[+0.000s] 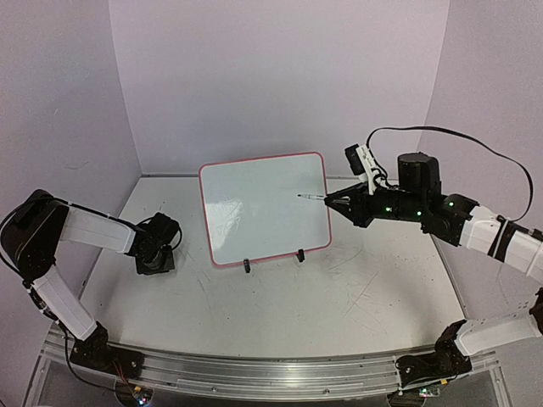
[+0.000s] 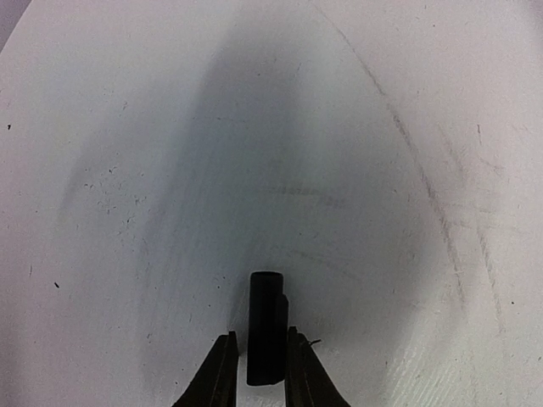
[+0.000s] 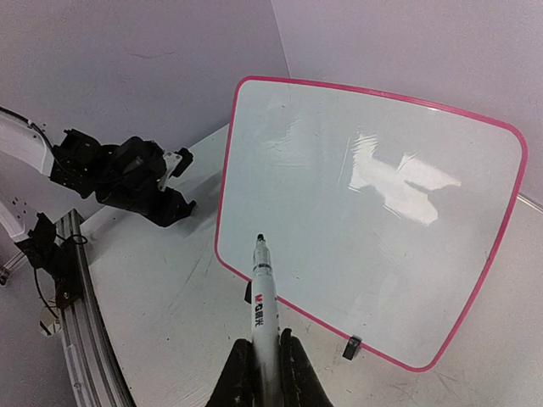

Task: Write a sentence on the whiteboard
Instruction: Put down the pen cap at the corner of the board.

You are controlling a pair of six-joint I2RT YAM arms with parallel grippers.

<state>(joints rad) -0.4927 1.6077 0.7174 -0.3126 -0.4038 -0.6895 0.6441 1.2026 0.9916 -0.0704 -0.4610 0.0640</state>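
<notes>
The whiteboard [image 1: 263,208] [image 3: 373,212], white with a pink frame, stands tilted on two black clip feet [image 1: 247,265]. Its face is blank, so no sentence shows. My right gripper [image 1: 339,202] [image 3: 265,365] is shut on a white marker [image 1: 312,197] [image 3: 263,305]. The uncapped black tip points at the board's right part; I cannot tell whether it touches. My left gripper [image 1: 157,254] [image 2: 259,339] hangs low over the table, left of the board. A black marker cap [image 2: 266,322] sits between its jaws, with a thin gap at the left finger.
The scuffed white table [image 1: 339,297] spreads in front of the board. Purple walls close in the back and both sides. A metal rail [image 1: 254,373] with the arm bases runs along the near edge.
</notes>
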